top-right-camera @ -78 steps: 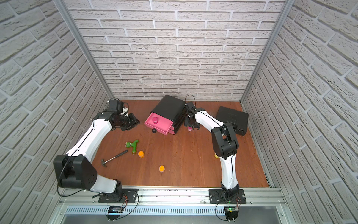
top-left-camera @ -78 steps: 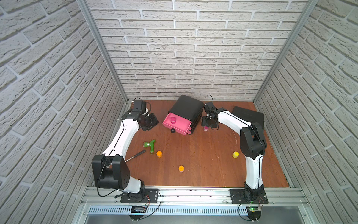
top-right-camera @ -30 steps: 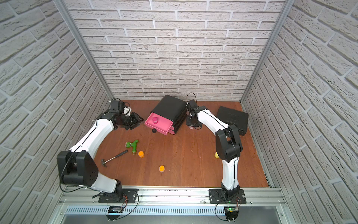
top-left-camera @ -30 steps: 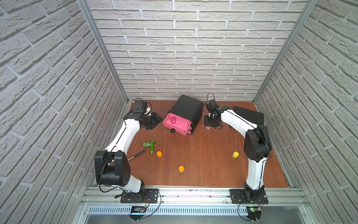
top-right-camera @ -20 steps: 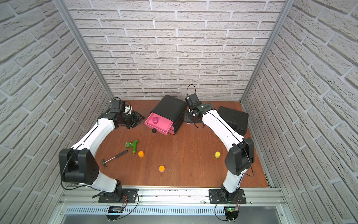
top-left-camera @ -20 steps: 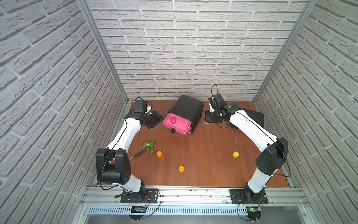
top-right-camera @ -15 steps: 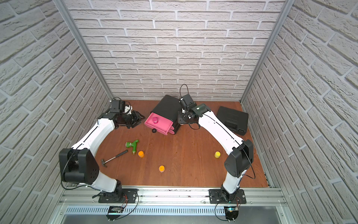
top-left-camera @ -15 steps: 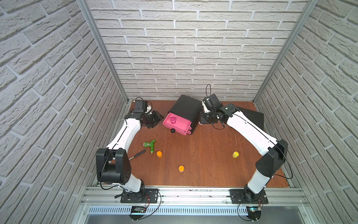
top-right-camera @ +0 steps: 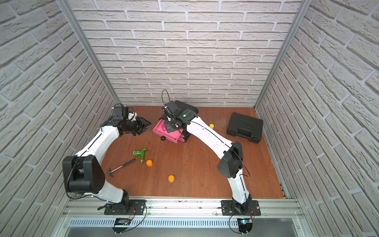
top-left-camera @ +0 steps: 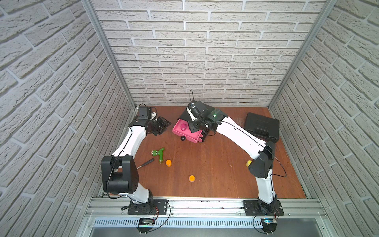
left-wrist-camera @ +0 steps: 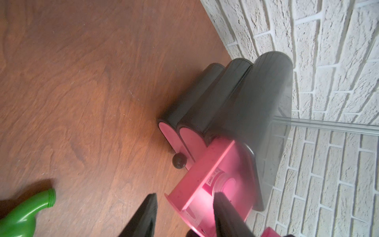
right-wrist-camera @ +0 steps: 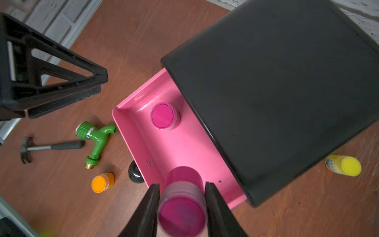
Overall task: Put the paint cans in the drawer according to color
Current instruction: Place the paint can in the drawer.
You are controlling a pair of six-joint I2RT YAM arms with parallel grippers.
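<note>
Just above the open drawer (right-wrist-camera: 131,139), right fingers (right-wrist-camera: 148,207) pinch a pink jar (right-wrist-camera: 182,213); another jar (right-wrist-camera: 163,116) stands inside. Left fingers (left-wrist-camera: 143,215), spread and empty, hang beside it.

Black cabinet (top-left-camera: 202,106) at rear centre, top pink drawer (top-left-camera: 189,136) pulled out w/ one magenta can (top-left-camera: 183,127) inside. R gripper (top-left-camera: 194,129) hangs over the drawer, just beside that can; it grips another magenta can. L gripper (top-left-camera: 166,124) near the drawer, not touching, jaws apart. One orange can (top-left-camera: 168,163) just beside green piece (top-left-camera: 160,153); 2nd orange can (top-left-camera: 192,178) further fwd. A yellow can (top-left-camera: 248,163) half hidden by R arm (top-left-camera: 238,133).
</note>
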